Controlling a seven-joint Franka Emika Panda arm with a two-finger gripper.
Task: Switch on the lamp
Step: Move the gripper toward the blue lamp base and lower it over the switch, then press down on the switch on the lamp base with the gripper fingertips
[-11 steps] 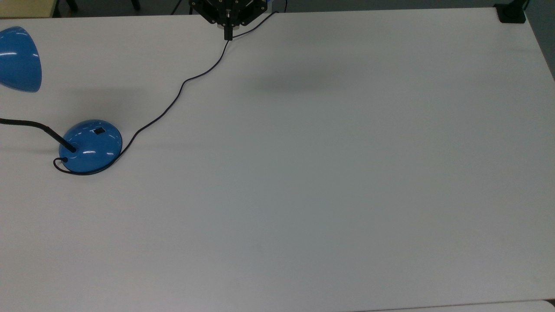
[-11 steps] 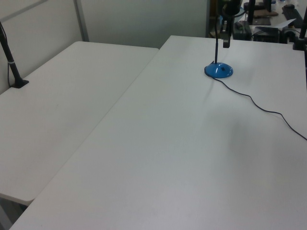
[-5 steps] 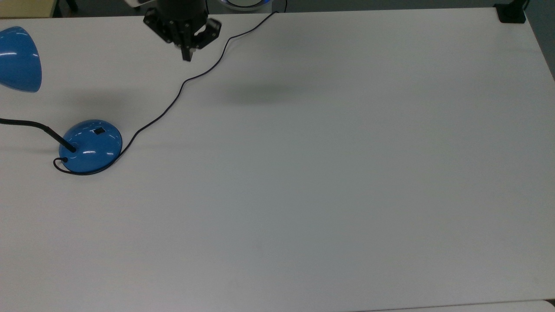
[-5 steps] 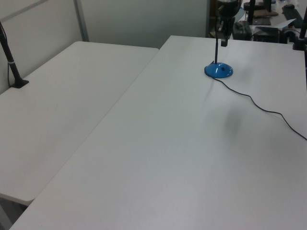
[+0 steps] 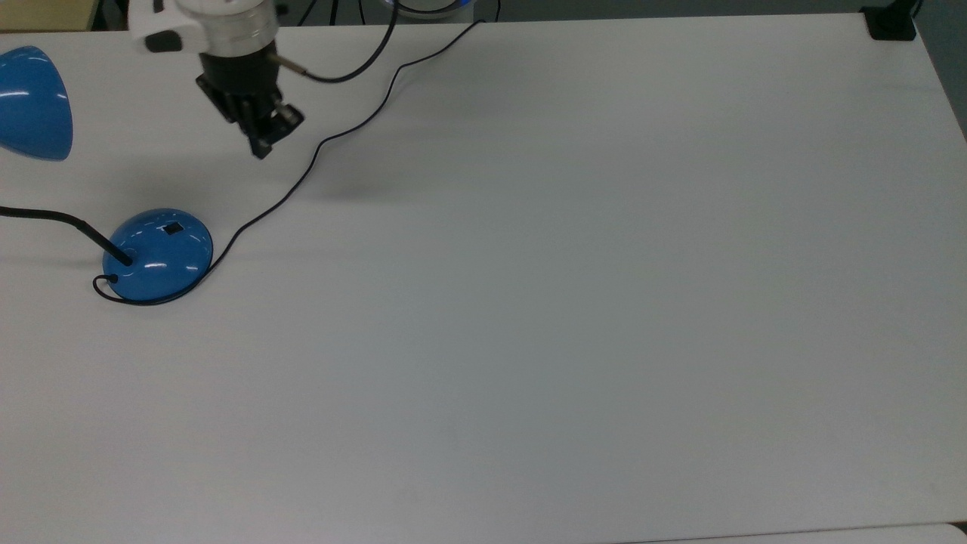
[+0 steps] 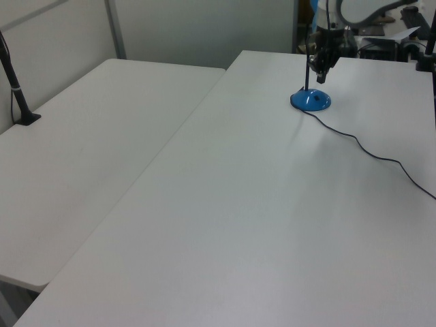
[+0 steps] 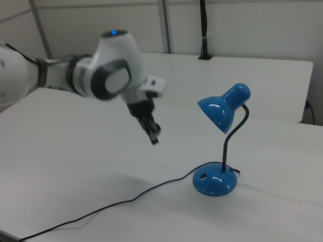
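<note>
Glossy blue plastic marks the lamp, which stands on a white table near the top view's left edge. Its domed base carries a small black switch on top, and a black neck bends up to a cone shade. No glow is seen at the shade, so the lamp is judged to be off. A thin black cord trails from the base across the table. The gripper hangs in the air, well apart from the base and above the cord. Its fingers are seen pressed together into one narrow tip, holding nothing. The approach step is judged to be in hand. Next, the tip must be brought over the switch and pressed down squarely.
</note>
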